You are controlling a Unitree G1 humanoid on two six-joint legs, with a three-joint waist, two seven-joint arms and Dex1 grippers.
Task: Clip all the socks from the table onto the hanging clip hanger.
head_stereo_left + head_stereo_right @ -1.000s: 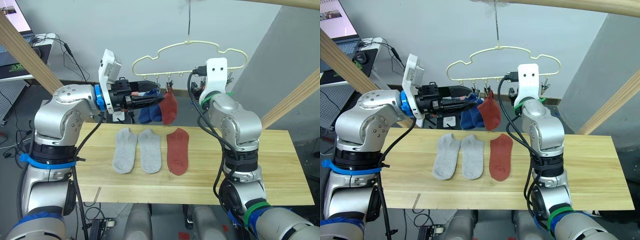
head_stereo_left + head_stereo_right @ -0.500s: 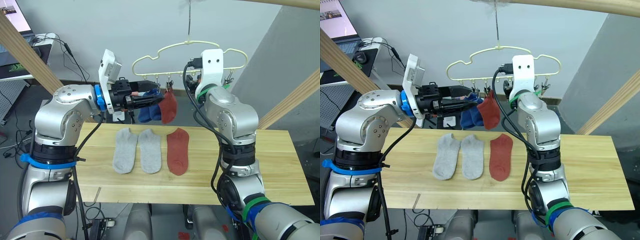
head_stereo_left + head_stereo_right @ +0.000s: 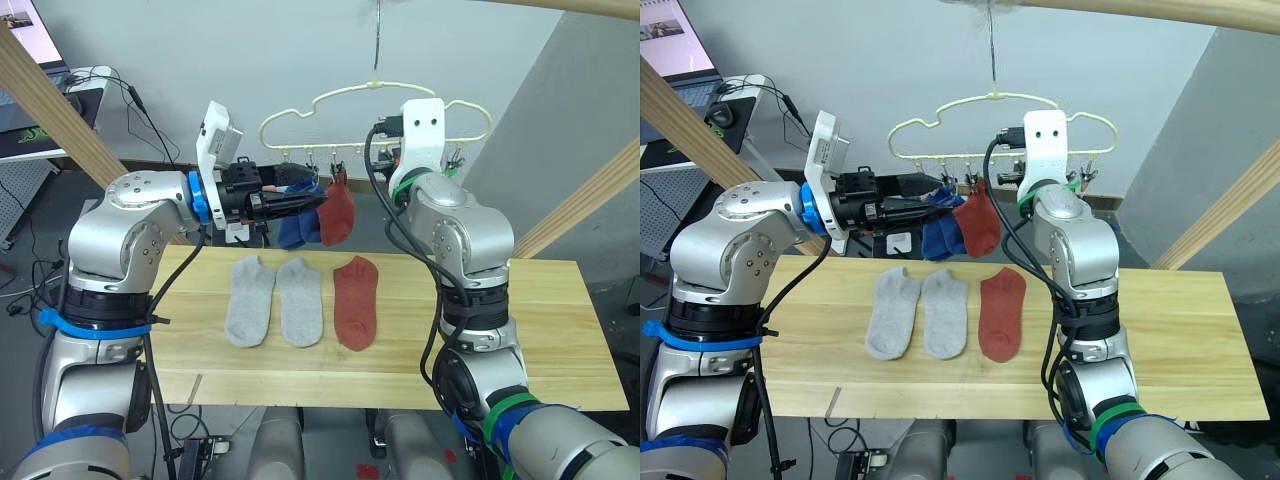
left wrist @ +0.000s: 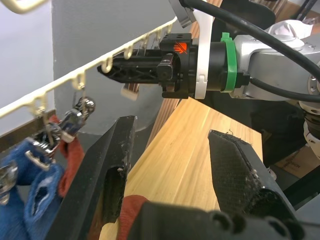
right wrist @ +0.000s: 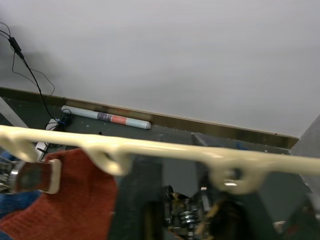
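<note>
The cream clip hanger (image 5: 175,150) hangs by its hook above the table's far edge. Two blue socks (image 3: 298,228) and one rust red sock (image 3: 340,215) hang from its clips. My left gripper (image 3: 315,196) is open right beside them, at clip height, with nothing between its fingers. My right gripper (image 4: 112,70) is raised just under the hanger's bar to the right of the red sock, its fingers (image 5: 137,200) apart with the bar crossing in front of them. On the table (image 3: 560,330) lie two light grey socks (image 3: 250,300) (image 3: 300,300) and a rust red sock (image 3: 355,300), side by side.
Slanted wooden beams (image 3: 50,110) (image 3: 590,195) frame the table on both sides. A desk with a laptop (image 3: 30,40) and cables stands at the far left. A grey wall lies behind the hanger.
My right arm has lifted and swung left, closer to the hanger's bar. The hanger has shifted slightly left. My left gripper stays by the hanging socks.
</note>
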